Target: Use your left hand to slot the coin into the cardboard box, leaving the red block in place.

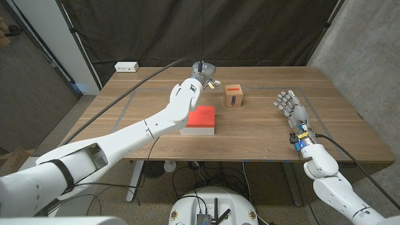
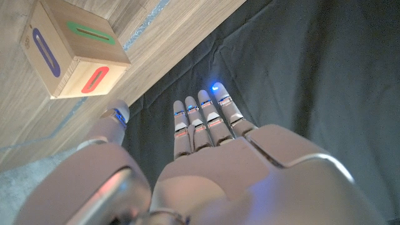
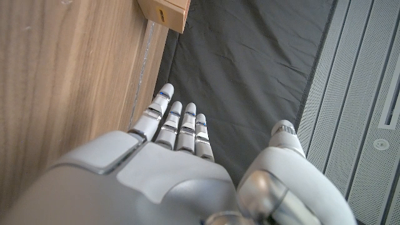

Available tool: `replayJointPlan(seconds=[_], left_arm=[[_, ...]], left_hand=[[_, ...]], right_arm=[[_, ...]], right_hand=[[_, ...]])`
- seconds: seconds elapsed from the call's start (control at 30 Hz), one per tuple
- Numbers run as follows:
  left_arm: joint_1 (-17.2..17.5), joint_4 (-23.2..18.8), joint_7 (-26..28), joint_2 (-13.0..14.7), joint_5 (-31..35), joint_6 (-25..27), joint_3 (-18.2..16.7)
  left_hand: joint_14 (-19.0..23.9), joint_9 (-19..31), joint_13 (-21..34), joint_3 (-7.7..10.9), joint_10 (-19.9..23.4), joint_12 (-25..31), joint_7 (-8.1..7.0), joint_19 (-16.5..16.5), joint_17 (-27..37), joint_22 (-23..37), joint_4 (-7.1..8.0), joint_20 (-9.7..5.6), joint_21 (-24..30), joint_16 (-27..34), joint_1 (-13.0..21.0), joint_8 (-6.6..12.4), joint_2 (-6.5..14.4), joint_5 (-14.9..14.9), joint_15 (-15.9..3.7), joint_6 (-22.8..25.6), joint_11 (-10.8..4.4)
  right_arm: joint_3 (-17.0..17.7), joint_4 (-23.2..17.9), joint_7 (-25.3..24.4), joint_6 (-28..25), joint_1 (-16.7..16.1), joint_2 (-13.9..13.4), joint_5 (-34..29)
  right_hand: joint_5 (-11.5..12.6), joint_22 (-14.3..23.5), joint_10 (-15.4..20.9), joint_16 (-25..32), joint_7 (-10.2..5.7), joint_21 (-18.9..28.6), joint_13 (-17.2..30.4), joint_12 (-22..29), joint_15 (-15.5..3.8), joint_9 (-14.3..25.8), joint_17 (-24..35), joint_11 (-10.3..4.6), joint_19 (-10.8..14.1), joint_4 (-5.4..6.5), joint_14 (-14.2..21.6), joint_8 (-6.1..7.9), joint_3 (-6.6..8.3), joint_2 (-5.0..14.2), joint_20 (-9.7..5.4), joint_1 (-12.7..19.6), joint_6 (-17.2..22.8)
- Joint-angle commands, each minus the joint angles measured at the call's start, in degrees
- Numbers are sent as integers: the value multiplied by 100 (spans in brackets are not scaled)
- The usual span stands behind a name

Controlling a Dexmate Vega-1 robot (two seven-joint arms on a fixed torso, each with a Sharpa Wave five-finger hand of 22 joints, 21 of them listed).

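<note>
- Left hand (image 1: 202,73), raised beside the box (image 1: 234,96): fingers extended; whether the coin is held cannot be told.
- Red block (image 1: 202,115): left undisturbed near the box.
- Right hand (image 1: 290,106): open, parked clear.

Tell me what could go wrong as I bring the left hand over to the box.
1. The left forearm passes over the red block; lowering it could nudge the block.
2. The cardboard box looks small and stands loose, so a push from the left hand may slide or tip it.
3. I cannot make out the coin in the hand's fingers, so check the grip first.
</note>
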Motion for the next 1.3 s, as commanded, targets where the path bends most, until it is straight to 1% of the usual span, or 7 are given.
replayJointPlan(seconds=[0.03, 0.23, 0.47, 0.73, 1.03, 1.17, 1.3], left_arm=[[1226, -816, 978, 241, -985, -60, -1207], [1748, -1054, 1548, 370, -2184, -478, -1891], [2430, -1091, 2536, 415, -3557, -1182, -2637], [3162, -523, 3440, 280, -5593, -3079, -3461], [3442, 114, 3422, 234, -7075, -4499, -3755], [3452, 403, 3414, 160, -7409, -4977, -3742], [3429, 774, 3208, 29, -7891, -5487, -3675]], left_hand=[[-90, -59, 3, -136, -101, -121, 32, -65, 9, 3, 27, -386, -193, -131, -135, 31, -118, -32, -143, -92, 69], [-781, -181, -12, -405, -813, -576, 193, -535, 29, 8, 143, -262, -826, -613, -643, -36, -233, -73, 116, -830, 294], [-1110, -210, -11, -532, -1105, -688, 209, -716, 45, 12, 201, -226, -1128, -768, -922, -45, -261, -92, 205, -1219, 357], [-1021, -224, -16, -583, -1002, -639, 244, -674, 43, 13, 219, -309, -1216, -730, -1039, 22, -272, -87, 200, -1123, 344], [-989, -230, -18, -593, -970, -629, 277, -667, 38, 13, 215, -288, -1262, -724, -1067, 24, -267, -82, 209, -1121, 371], [-991, -234, -20, -596, -971, -631, 282, -640, 34, 13, 207, -328, -1286, -729, -1077, 17, -263, -80, 208, -1143, 376], [-1000, -238, -22, -601, -1000, -645, 314, -622, 29, 12, 193, -365, -1323, -739, -1086, -6, -262, -79, 202, -1211, 355]], right_arm=[[-106, 27, 62, 33, 78, 48, -40], [-171, 14, 75, 71, 108, 61, -116], [-227, -70, 51, -3, 114, 20, -188], [-303, -185, 39, -159, 173, -42, -242], [-495, -149, 46, -274, 382, 38, -314], [-552, -83, 169, -263, 430, 129, -92], [-568, -79, 135, -278, 425, 157, -61]], right_hand=[[29, 14, 35, 13, -2, -21, 4, -16, 11, 34, 9, -5, 32, -28, 31, 3, -10, 32, -3, 24, 52], [28, 14, 26, 6, -23, -25, 4, -20, 18, 33, 9, -20, 24, -28, 14, 0, -13, 27, -2, 21, 47], [26, 14, -70, -33, -47, -50, 3, -55, 19, 32, 7, -27, -48, -25, -86, -1, -19, 21, -5, 12, 52], [22, 14, -195, -63, -50, -72, -2, -92, 6, 30, 4, -18, -133, -20, -174, -8, -30, 10, -40, -6, 46], [13, 12, -307, -82, -56, -72, -13, -119, -26, 27, -1, -37, -169, -14, -236, -46, -45, -5, -109, -29, -44], [6, 15, -374, -109, -203, -106, -22, -118, 33, 25, -5, -119, -331, -1, -340, -47, -64, -18, 62, -65, -74], [5, 15, -402, -105, -56, -86, -27, -114, -27, 24, -9, -53, -333, 3, -355, -48, -73, -24, -78, -84, -87]])
